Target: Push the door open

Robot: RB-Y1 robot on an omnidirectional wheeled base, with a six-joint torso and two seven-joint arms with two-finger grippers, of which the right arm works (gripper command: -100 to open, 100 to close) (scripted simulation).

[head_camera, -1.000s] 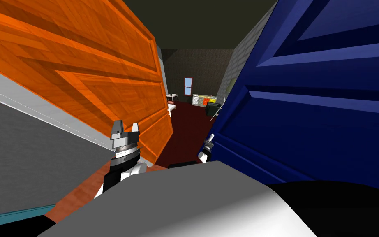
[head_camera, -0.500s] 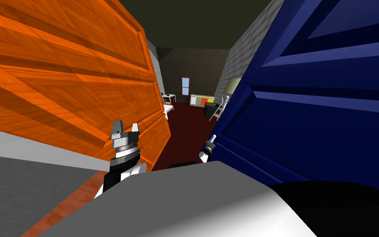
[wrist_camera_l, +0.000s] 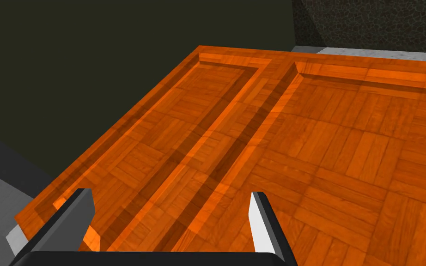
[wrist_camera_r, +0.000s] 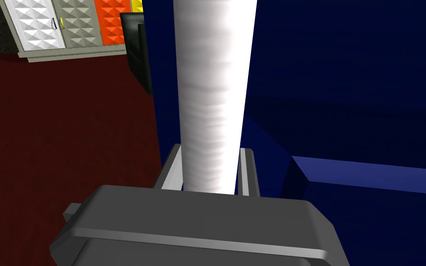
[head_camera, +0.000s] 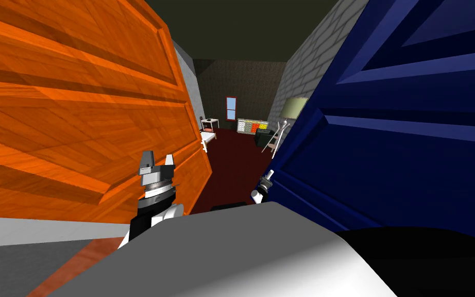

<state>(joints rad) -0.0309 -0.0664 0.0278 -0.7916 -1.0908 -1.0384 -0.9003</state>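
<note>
Left: orange door (head_camera: 77,103), wood-look with raised panels, standing ajar. Left end effector (head_camera: 158,157) hovers just in front of its near lower panel, fingers spread wide with nothing between them. I can't tell if they touch the panel.

Middle: gap between the two doors, with a dark red floor (head_camera: 231,165) running to a far cabinet (head_camera: 253,125) and a lamp (head_camera: 294,107).

Right: right end effector (wrist_camera_r: 211,150) is clamped on a white bar (wrist_camera_r: 212,92), one finger pressed on each side. The bar sits at the near free edge of the blue door (head_camera: 396,154), so I read it as that door's handle and the blue door as the task's thing. It fills the right side, also ajar, with its edge facing the gap.

Handling, my read:
- Rigid panelled slab, probably heavy. It won't flex and only swings about its hinge side, which is out of view.
- The best hold is where the right end effector already is. The free edge gives the most leverage and the bar gives a positive grip.
- The bar looks smooth and round, and thin blade fingers can slide along it or twist around it. Push square to the door face, not along the bar.
- The door face is flat and slick, so a bare fingertip push there could skate off. The panel ledges are the only catch points.
- Expect an arc, so the wrist must follow the swing or the grip will bind.
</note>
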